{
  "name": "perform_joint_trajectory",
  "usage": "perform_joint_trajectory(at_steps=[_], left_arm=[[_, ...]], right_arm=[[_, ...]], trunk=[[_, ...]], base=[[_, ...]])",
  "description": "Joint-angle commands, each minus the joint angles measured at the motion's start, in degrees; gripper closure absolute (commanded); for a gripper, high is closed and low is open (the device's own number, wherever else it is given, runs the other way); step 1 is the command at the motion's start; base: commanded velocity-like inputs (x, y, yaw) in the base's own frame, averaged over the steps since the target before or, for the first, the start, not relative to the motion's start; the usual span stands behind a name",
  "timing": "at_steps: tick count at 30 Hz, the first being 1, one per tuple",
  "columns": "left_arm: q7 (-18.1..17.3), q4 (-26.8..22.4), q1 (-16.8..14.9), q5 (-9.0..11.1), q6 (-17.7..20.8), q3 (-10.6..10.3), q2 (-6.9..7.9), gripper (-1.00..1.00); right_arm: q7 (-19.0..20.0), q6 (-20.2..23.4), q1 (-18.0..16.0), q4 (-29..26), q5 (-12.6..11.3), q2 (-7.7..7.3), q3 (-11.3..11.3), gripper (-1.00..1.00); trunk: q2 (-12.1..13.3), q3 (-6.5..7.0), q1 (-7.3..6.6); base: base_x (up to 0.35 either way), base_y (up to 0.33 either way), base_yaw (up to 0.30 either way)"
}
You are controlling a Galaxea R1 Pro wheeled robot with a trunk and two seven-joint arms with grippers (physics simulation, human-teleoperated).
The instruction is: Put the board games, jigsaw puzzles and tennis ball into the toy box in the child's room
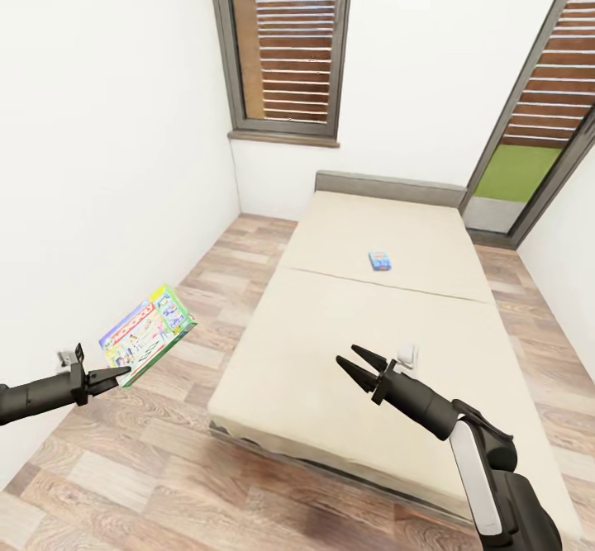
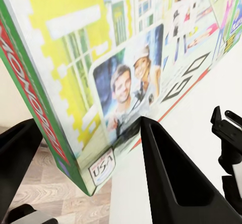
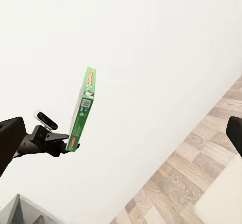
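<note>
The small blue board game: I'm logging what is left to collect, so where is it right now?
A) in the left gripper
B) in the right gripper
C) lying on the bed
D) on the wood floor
C: the small blue board game lies flat on the bed, while the left gripper holds the larger green-edged board game and the right gripper is open and empty.

Green-edged board game (image 1: 149,334) with yellow, white and photo-printed lid; small blue game (image 1: 379,260) on beige bed (image 1: 330,353); grey headboard (image 1: 388,187); brown-grey plank floor (image 1: 149,452); white walls (image 1: 99,163); black grippers.
</note>
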Motion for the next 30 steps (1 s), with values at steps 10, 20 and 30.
perform_joint_trajectory(at_steps=[10,20,30], left_arm=[[-0.3,0.1,0.0,-0.1,0.3,-0.1,0.01,1.00],[-0.3,0.1,0.0,-0.2,-0.7,-0.1,-0.08,1.00],[-0.3,0.1,0.0,-0.3,-0.7,-0.1,-0.43,1.00]], right_arm=[[0.1,0.4,0.0,0.0,-0.2,-0.03,-0.1,-1.00],[0.1,0.0,0.0,0.1,-0.2,-0.17,-0.1,-1.00],[0.1,-0.6,0.0,0.2,-0.1,-0.02,-0.1,-1.00]], trunk=[[-0.1,0.88,0.02],[-0.1,1.83,0.02],[-0.1,2.79,0.02]], base=[[0.000,0.000,0.076],[0.000,0.000,0.079],[0.000,-0.009,0.086]])
